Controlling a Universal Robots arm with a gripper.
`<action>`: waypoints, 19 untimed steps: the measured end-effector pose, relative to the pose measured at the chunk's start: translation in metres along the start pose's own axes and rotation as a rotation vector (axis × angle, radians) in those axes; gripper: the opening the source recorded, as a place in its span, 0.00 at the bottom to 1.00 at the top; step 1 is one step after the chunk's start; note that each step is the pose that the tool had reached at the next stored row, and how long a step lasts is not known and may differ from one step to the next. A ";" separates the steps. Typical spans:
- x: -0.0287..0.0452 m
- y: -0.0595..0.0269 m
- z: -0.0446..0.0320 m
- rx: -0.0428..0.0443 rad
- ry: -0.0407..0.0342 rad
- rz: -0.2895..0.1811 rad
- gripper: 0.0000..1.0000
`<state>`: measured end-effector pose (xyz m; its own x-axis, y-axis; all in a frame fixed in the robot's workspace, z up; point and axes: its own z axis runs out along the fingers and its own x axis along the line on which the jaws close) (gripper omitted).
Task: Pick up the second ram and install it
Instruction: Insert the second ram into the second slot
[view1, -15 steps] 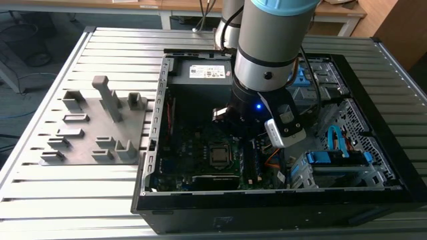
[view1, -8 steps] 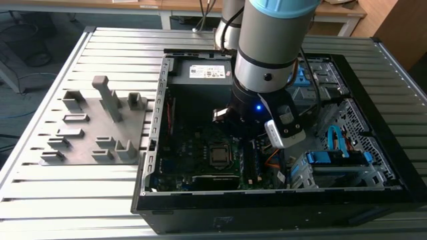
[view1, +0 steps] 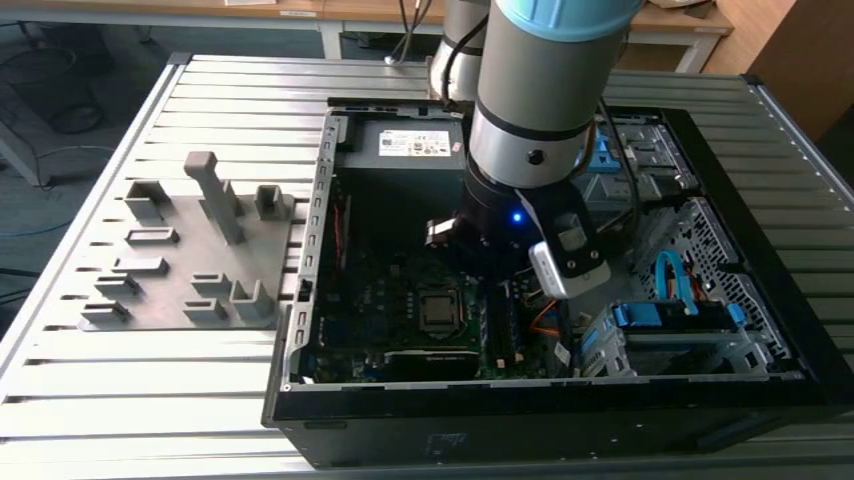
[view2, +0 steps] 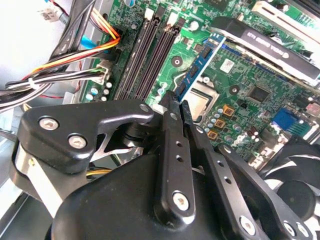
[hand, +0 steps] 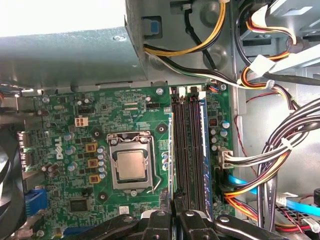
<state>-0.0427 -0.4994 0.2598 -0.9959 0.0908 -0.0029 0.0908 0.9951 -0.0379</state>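
Leaving aside the grey moulded parts holder (view1: 187, 260) on the slatted metal table (view1: 107, 420) at the exterior view's left. Clenching the claw (view2: 177, 102) on one end of the long, thin blue-green memory stick (view2: 202, 62), holding it tilted above the green motherboard (hand: 65, 115), near the black memory slots (hand: 187, 150). Judging this as lining up: needing the stick's edge square over an empty slot. Minding the orange and yellow cables (hand: 245, 195) crowding just beside the slots, toward the exterior view's right.

The exterior view looks down from high at the open case (view1: 747, 385). Both wrist views sit close above the motherboard (view2: 235, 75) (hand: 95, 112), sharing its CPU socket (view2: 200, 100) (hand: 131, 166).
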 end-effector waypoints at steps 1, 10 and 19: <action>0.0000 0.0000 0.0004 -0.0001 0.0000 0.000 0.14; -0.0002 0.0002 0.0053 0.0000 0.0000 0.000 0.14; -0.0004 0.0005 0.0109 0.0000 0.0000 0.000 0.14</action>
<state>-0.0422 -0.4994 0.2489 -0.9959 0.0907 -0.0029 0.0908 0.9952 -0.0379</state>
